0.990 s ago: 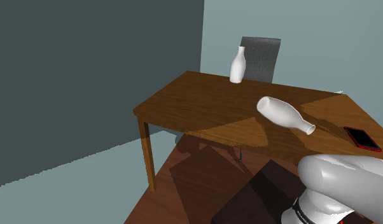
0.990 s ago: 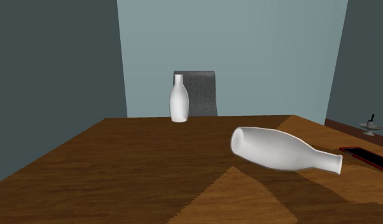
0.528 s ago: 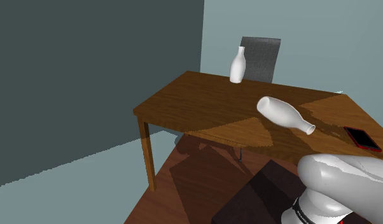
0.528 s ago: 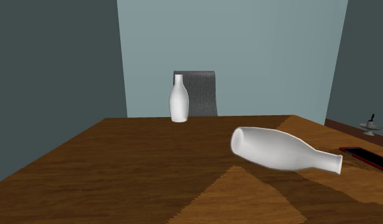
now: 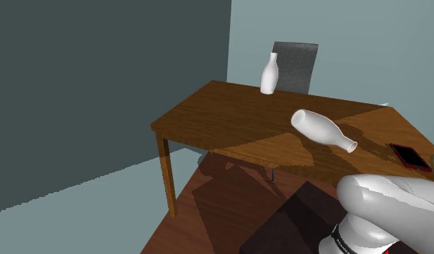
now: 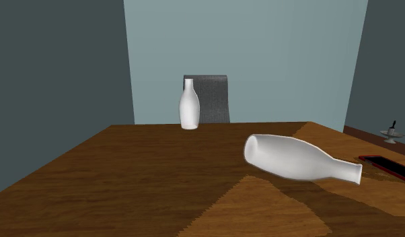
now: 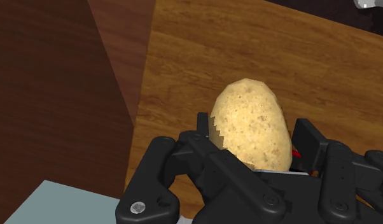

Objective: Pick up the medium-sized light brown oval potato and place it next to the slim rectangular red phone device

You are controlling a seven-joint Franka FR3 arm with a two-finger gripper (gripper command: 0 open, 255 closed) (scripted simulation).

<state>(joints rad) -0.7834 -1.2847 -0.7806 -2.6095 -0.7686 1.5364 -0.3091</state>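
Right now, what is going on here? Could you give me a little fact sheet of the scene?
gripper: shut on the potato, one black finger on each side
potato: light brown, speckled, oval, over the wooden table
red phone: flat on the table, at the shoulder view's right
lying white bottle: on its side, mid-table
upright white bottle: at the table's far edge
chair: grey, behind the upright bottle
status: potato held, not yet set down

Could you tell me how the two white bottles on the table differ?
The upright bottle stands at the table's far edge by the chair; the lying bottle rests on its side. The lying bottle's neck points toward the red phone, the upright bottle's upward. Both are plain white.
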